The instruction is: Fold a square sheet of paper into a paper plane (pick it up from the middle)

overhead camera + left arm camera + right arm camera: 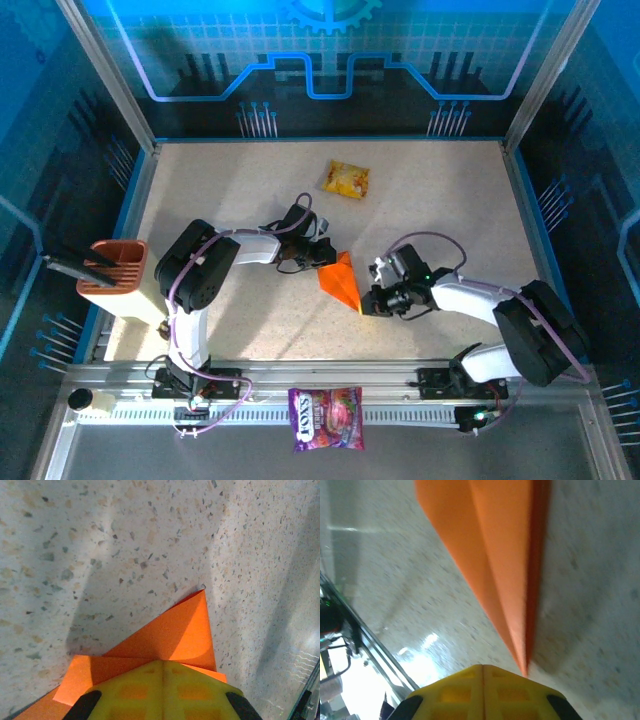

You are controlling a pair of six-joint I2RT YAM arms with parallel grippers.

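The orange paper (341,281) lies on the table folded into a pointed dart with a centre crease. My left gripper (318,256) is at its upper left edge. In the left wrist view the yellow fingers (135,692) are shut flush together over the folded layers of the paper (180,632), which spread out flat on both sides; I cannot tell whether they press on it. My right gripper (372,299) is at the dart's lower point. Its yellow fingers (450,692) are shut, and the paper's narrow tip (520,650) ends just beside their tip, right of the seam.
A glossy yellow snack packet (346,180) lies at the back of the table. A purple printed bag (326,418) sits on the front rail between the arm bases. A brown pen holder (113,266) stands at the left edge. Blue walls enclose the table.
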